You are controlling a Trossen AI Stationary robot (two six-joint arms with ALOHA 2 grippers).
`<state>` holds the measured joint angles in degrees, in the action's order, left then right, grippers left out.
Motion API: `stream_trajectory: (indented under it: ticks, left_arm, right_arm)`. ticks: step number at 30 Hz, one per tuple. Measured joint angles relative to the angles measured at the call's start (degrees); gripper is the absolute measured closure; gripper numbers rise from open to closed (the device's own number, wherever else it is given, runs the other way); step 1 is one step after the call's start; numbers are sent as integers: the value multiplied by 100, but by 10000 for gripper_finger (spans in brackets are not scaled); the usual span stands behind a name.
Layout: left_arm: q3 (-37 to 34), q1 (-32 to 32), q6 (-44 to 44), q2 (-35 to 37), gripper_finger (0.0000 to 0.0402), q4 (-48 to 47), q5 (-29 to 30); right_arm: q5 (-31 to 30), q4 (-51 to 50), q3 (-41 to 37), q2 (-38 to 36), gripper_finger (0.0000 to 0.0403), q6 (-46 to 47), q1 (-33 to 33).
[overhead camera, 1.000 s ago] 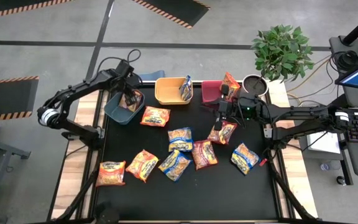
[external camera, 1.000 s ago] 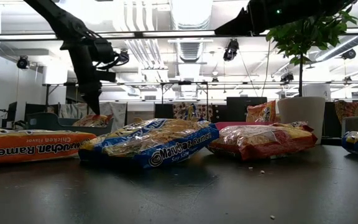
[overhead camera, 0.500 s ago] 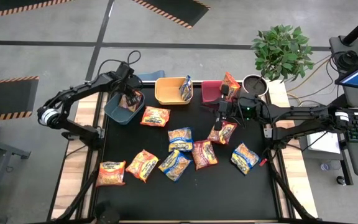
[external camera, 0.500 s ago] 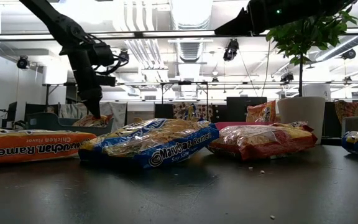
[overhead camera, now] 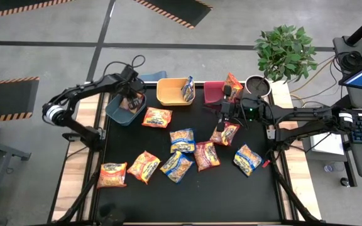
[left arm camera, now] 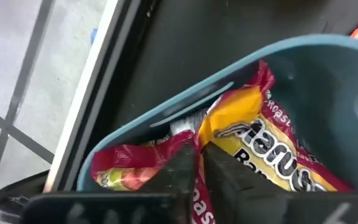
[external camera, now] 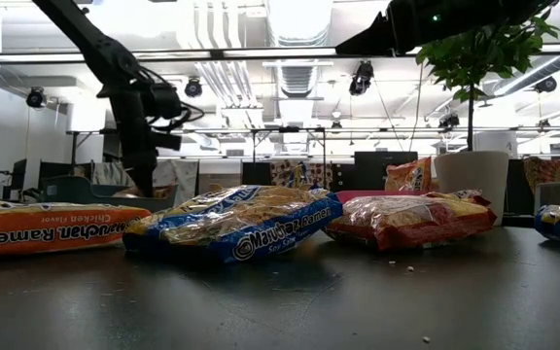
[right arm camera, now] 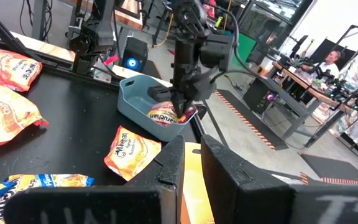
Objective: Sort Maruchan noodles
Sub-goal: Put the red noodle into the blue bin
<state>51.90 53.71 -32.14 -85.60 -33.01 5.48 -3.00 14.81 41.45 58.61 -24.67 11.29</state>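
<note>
The left gripper (overhead camera: 131,98) is down in the blue bin (overhead camera: 117,110) at ten o'clock, pinched shut on a red-trimmed packet (left arm camera: 253,143). The right gripper (overhead camera: 226,119) (hovering centre-right) holds nothing. Remaining noodles (overhead camera: 182,139) lie scattered mid-table.

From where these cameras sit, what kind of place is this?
Probably a robotics lab in an open industrial workspace: exposed ceiling ducts, hazard-striped floor mats, and desks with monitors where a person sits behind the table.
</note>
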Motion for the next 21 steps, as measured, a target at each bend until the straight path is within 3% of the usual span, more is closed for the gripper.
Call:
stream_trajectory:
  ticks: [8, 13, 21]
  left_arm:
    - [74, -2, -63, 99, 401, 2, -129]
    - [79, -4, -57, 495, 401, 256, -617]
    - [83, -4, -133, 1130, 401, 587, -824]
  right_arm:
    - [0, 0, 0, 0, 360, -39, 0]
    - [0, 0, 0, 0, 360, -42, 0]
    - [-2, 0, 0, 0, 360, -52, 0]
